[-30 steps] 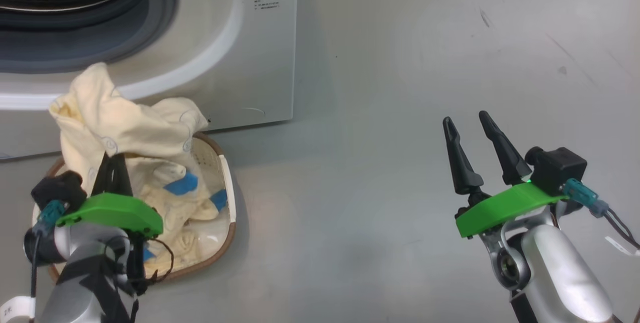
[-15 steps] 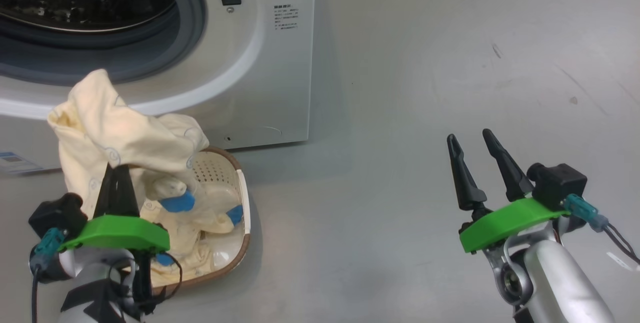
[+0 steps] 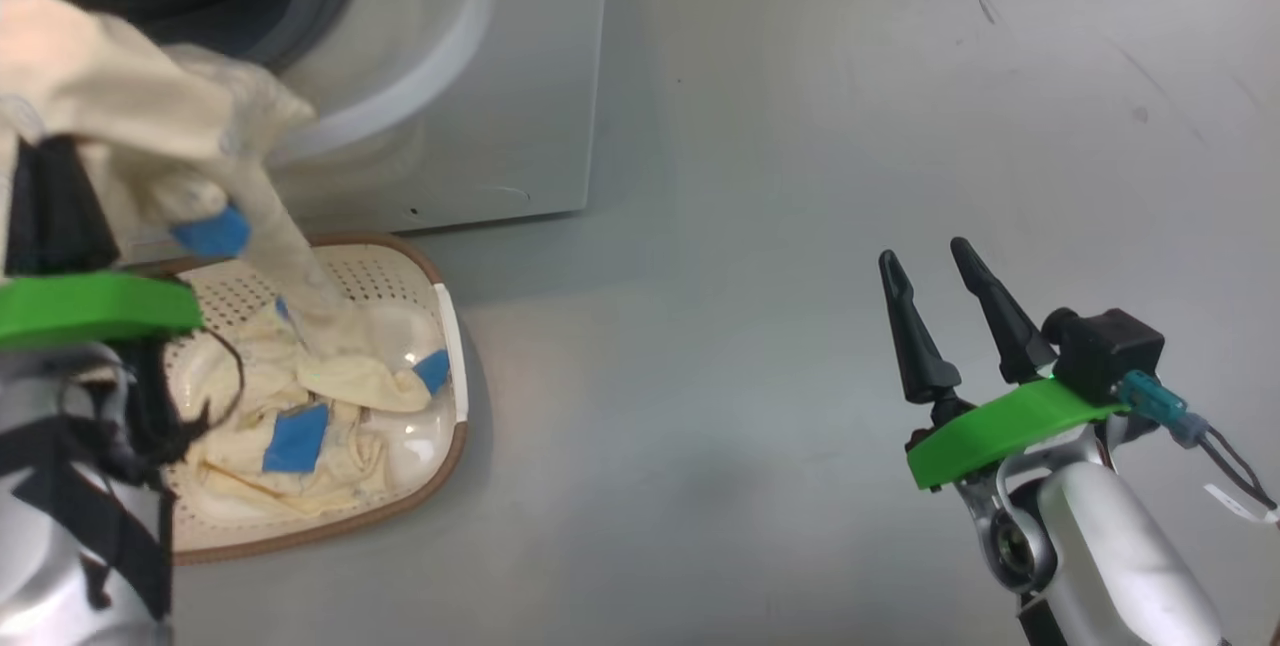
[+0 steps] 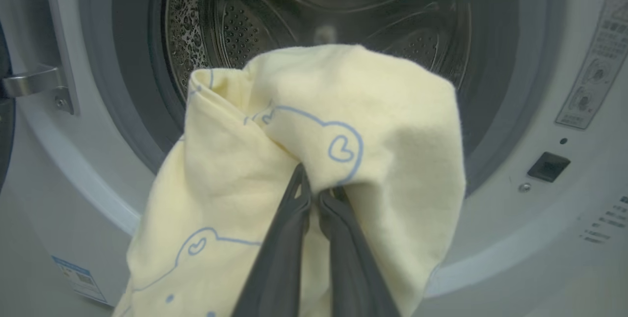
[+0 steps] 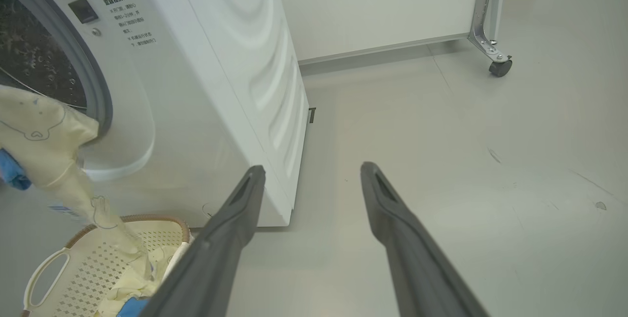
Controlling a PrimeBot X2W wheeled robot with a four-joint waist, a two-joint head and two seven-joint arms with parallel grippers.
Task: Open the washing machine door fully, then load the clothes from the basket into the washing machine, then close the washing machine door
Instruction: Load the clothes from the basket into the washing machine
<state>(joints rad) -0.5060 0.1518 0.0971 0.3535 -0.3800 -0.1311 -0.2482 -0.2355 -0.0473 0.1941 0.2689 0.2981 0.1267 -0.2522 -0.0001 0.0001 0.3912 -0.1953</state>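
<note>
The washing machine (image 3: 480, 76) is the big white box I work against, its round mouth uncovered and the steel drum (image 4: 343, 8) bare behind it. The basket (image 3: 452, 326) sits on the floor (image 3: 750, 226) just in front of the machine's lower front panel, with part of the clothes (image 3: 340, 386) heaped in it. The rest of that cream bear-print fabric is up at the machine's mouth, one tail trailing from there down into the basket. It is soft, light and limp. I judge it will sag, drag and catch on the machine's grey seal (image 4: 132, 86), so a bunched fold near the middle is a better hold than an edge, and the trailing tail must be fed in after it. My left gripper (image 4: 314, 192) has its fingers pinched together on such a fold, right before the machine's drum opening. My right gripper (image 3: 925, 251) hangs well off to the machine's right over bare floor, fingers spread wide, holding and touching nothing.
</note>
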